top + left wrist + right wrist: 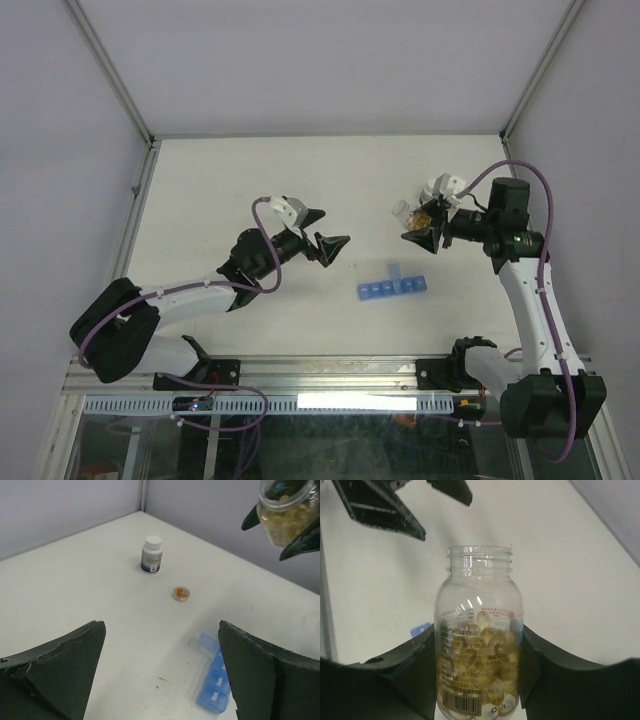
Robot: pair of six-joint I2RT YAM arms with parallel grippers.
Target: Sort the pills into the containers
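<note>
My right gripper (479, 675) is shut on a clear, uncapped bottle (479, 645) and holds it in the air. The bottle is about half full of golden pills (485, 660). In the top view, this gripper (421, 226) and the bottle (424, 215) hang behind and to the right of the blue containers (393, 287). The containers form one row, with one lid (395, 270) flipped up. My left gripper (322, 236) is open and empty, left of the containers and above the table. In its wrist view, the containers (215, 682) lie by its right finger (265, 675).
A white-capped bottle with a dark band (151, 555) stands farther back on the table. A small round lid with an orange bit in it (181, 594) lies between that bottle and the containers. Grey walls enclose the table on three sides.
</note>
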